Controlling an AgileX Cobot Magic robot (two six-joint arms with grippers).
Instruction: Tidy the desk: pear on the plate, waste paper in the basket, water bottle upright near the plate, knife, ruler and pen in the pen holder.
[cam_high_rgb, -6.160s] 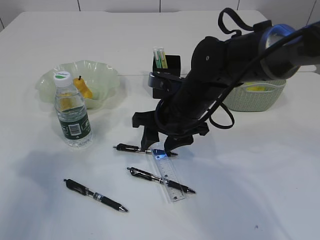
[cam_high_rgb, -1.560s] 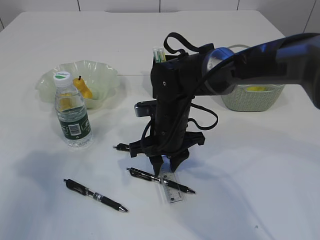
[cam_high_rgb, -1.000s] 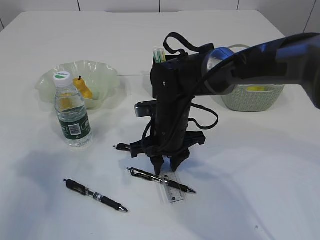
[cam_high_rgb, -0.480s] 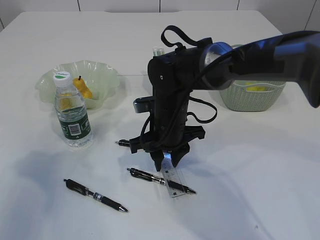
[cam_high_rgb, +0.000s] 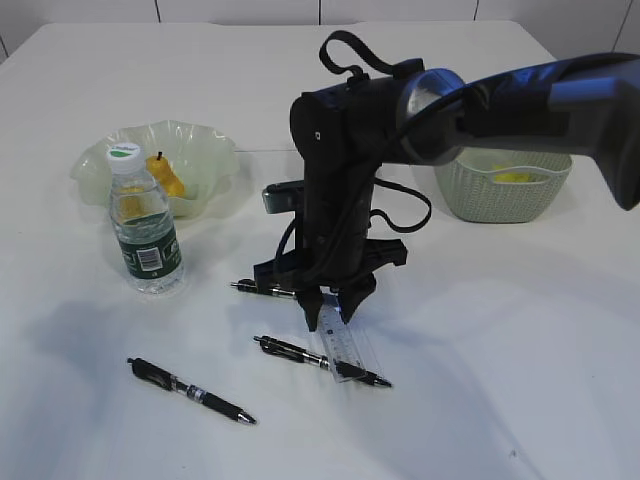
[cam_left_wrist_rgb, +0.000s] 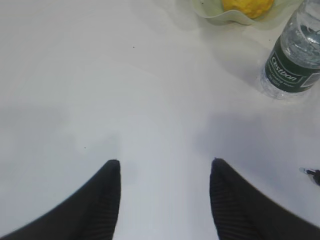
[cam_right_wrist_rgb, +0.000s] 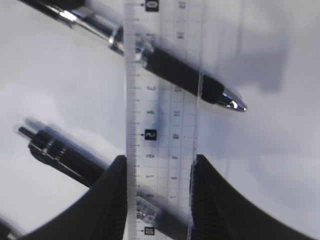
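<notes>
While the right gripper (cam_high_rgb: 333, 310) pinches the far part of the short clear plastic ruler (cam_high_rgb: 340, 347) across its width, the strip slants from its fingertips over a black pen (cam_high_rgb: 320, 360) just below; the left gripper (cam_left_wrist_rgb: 165, 170) hangs spread over bare white desk (cam_left_wrist_rgb: 100, 100), the green-labelled clear water bottle (cam_left_wrist_rgb: 295, 55) ahead to its right
</notes>
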